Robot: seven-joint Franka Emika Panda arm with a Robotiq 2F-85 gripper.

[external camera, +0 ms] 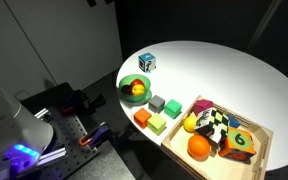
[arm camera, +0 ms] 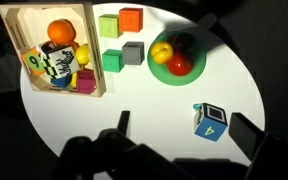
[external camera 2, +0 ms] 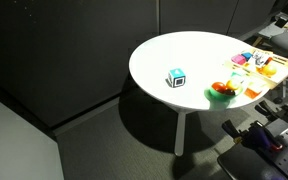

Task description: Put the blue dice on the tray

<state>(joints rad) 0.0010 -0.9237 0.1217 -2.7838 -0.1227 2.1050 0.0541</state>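
At five o'clock on the white table (arm camera: 144, 105) in the wrist view, the blue dice (arm camera: 210, 121) stands alone, well apart from the crowded tray (arm camera: 93, 55) at ten o'clock; the gripper (arm camera: 183, 128) hangs above, jaws spread wide and empty, presumably to straddle it.

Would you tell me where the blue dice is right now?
In the wrist view, the blue dice sits alone on the white table at lower right, below the green bowl, well apart from the tray.

The arm (external camera: 4, 115) is smooth white with a blue glowing light (external camera: 22, 152); the gripper (arm camera: 182, 125) is black.
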